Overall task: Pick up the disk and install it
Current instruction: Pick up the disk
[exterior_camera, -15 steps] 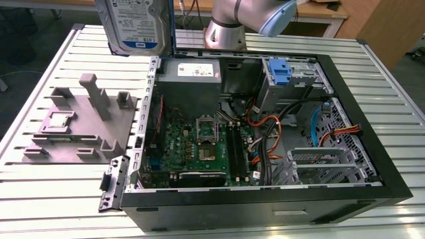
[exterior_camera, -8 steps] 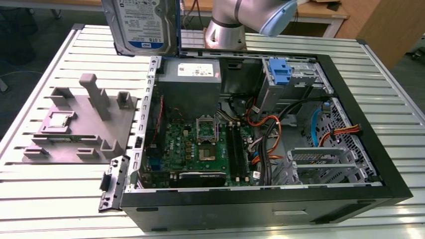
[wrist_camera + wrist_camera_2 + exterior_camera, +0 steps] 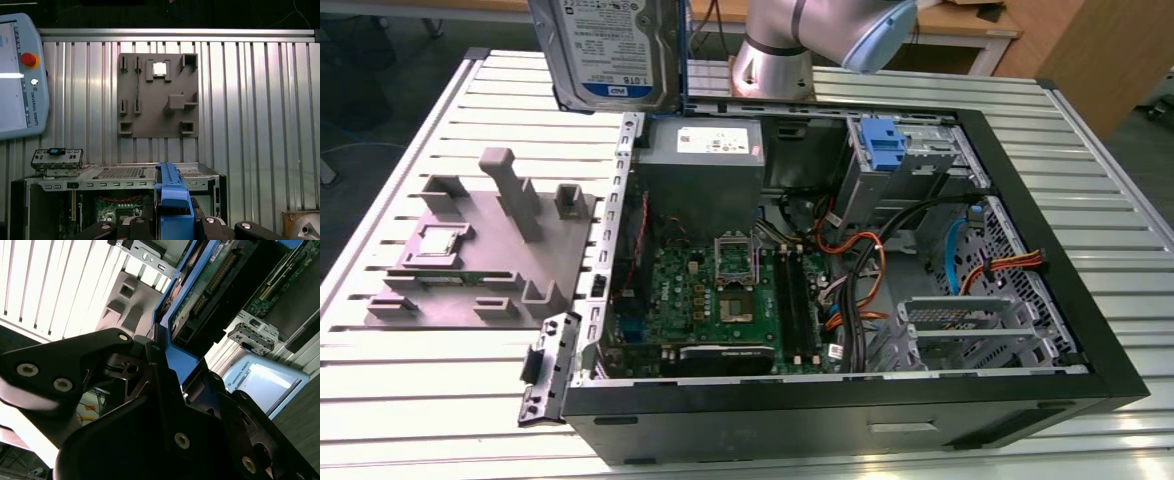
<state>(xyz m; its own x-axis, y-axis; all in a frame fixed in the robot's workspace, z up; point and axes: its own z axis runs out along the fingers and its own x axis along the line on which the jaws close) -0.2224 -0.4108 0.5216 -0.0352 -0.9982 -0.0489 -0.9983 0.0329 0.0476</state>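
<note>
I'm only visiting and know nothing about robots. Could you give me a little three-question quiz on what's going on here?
1. True or false: the disk lies flat on the grey block.
2. What does the gripper hold? A) a cable B) the disk, by its blue frame C) nothing
3. Fill in the gap: the computer case lies on the table with its upper side ____, so the green board inside shows.

Key: 1 false, the disk hangs in the air above the table; 2 B; 3 open.

Bright even light, table slats (image 3: 45, 280) glaring — shadows soft
</note>
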